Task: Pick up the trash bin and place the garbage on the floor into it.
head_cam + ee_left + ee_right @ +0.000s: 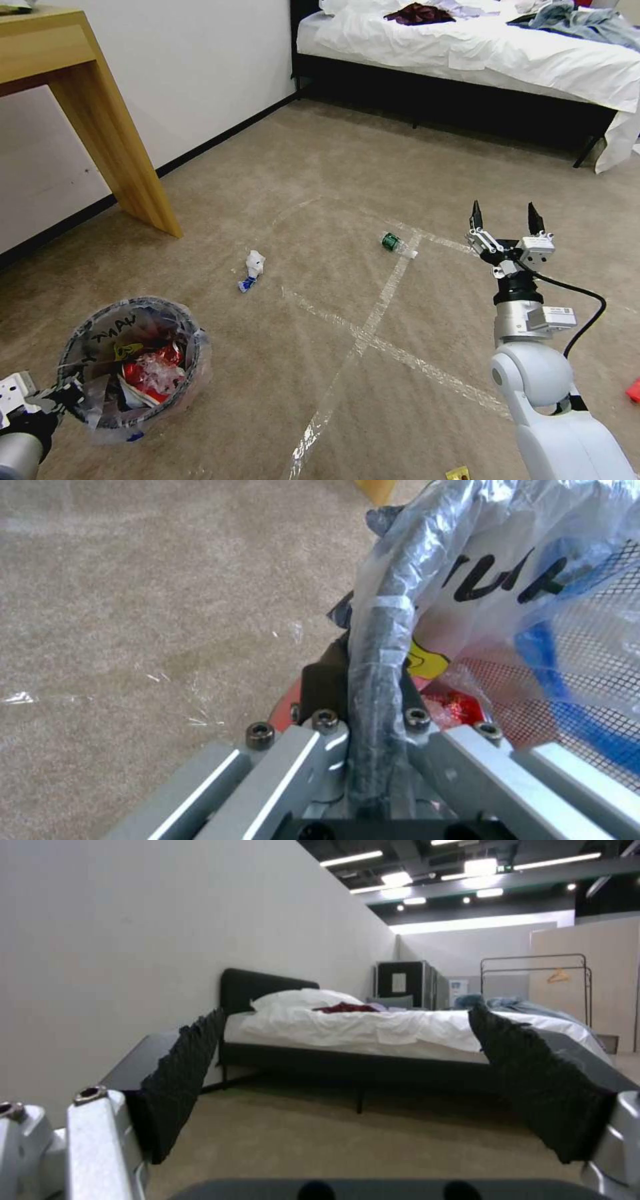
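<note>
Head view: one trash bin [133, 363] gripped at its rim by the left tool [57, 397], four bits of garbage [252, 270] on the floor [320, 200], right tool [507, 223] spread empty; left wrist: tool [377, 700] clamped on rim; right wrist: tool [347, 1080] wide, facing one bed [400, 1032].

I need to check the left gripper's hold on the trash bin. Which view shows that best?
The left wrist view: the left gripper is shut on the trash bin rim, close up. The head view shows the left gripper at the trash bin's edge.
</note>
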You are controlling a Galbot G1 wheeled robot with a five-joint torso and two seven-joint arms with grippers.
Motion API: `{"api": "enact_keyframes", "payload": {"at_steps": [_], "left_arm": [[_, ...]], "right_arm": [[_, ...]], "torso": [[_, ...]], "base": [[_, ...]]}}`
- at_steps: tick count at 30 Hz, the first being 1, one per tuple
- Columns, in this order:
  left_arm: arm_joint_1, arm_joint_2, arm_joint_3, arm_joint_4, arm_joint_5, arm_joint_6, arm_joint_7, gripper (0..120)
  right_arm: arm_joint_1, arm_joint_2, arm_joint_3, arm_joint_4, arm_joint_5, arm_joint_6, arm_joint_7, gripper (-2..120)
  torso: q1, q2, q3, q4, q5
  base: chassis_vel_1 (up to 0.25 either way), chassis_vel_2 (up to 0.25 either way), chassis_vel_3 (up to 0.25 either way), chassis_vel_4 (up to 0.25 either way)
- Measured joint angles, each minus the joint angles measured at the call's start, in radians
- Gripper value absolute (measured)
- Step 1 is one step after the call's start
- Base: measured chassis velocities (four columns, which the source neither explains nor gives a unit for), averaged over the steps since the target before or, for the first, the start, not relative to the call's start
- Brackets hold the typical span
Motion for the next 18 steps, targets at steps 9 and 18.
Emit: {"api": "enact_keyframes", "payload": {"at_steps": [9, 18], "left_arm": [[-0.011, 0.004, -0.001, 0.008, -0.004, 0.000, 0.000, 0], [-0.013, 0.004, -0.004, 0.011, -0.007, 0.000, -0.002, 0]], "right_arm": [[0.010, -0.004, -0.004, -0.006, 0.004, 0.001, -0.001, 93], [0.013, -0.002, -0.018, -0.007, 0.010, 0.000, -0.004, 93]], "torso": [[0.000, 0.000, 0.000, 0.0000, -0.0001], [0.000, 0.000, 0.000, 0.0001, -0.0001]], "base": [[0.000, 0.000, 0.000, 0.000], [0.000, 0.000, 0.000, 0.000]]}}
